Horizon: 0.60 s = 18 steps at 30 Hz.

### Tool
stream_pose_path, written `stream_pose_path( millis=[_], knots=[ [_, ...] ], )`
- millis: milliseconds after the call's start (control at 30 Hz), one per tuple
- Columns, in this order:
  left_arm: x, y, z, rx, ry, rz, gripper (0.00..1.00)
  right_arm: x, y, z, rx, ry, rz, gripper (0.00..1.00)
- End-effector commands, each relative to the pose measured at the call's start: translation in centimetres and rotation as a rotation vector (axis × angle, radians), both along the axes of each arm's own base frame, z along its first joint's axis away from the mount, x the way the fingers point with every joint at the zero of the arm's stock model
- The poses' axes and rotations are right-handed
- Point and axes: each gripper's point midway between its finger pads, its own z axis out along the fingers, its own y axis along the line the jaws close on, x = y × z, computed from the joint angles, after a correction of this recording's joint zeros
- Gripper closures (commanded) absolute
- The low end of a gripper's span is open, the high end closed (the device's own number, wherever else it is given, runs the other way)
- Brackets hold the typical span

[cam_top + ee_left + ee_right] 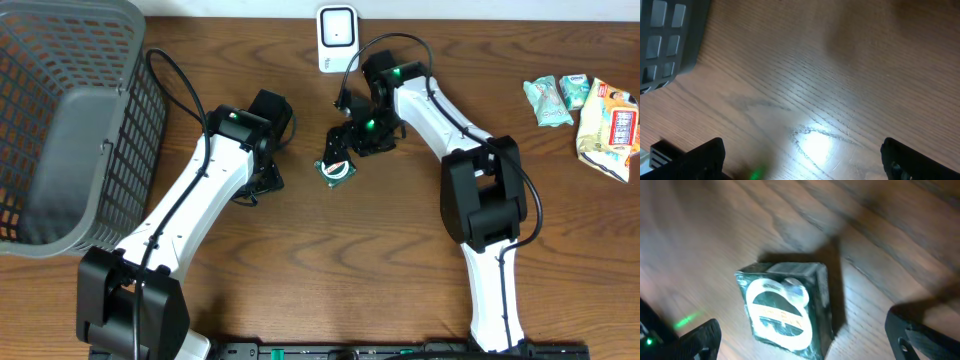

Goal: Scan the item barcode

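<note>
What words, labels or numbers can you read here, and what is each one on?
Nothing reads clearly.
Green packet: white oval label, lettering blurred.
Yellow snack packet: red print, too small.
Teal packets: print too small.
White barcode scanner: no text visible.

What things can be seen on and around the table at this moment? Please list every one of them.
basket: one, grey, far left of the table
scanner: one, white, far edge, near the centre
small packet: one, dark green with a white label, on the table near the centre
snack packets: two, pale green, right side
larger packet: one, yellow and white, right edge, beside the pale green ones
table: one, brown wood
arms: two, white with black joints, reaching in from the near edge
left gripper: one, black, open and empty, over bare wood beside the basket
right gripper: one, black, open, over the small packet without touching it
</note>
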Motion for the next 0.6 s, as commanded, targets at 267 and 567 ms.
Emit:
stream_pose_path(
  millis=[267, 567],
  knots=[
    [-0.1, 0.4, 0.1, 0.017, -0.003, 0.011, 0.03, 0.6, 0.5, 6.9, -0.021, -0.018, -0.256, 0.22],
    [-0.1, 0.4, 0.1, 0.017, -0.003, 0.011, 0.02, 1.8, 4.6, 6.4, -0.081, -0.134, -0.355, 0.99]
  ],
)
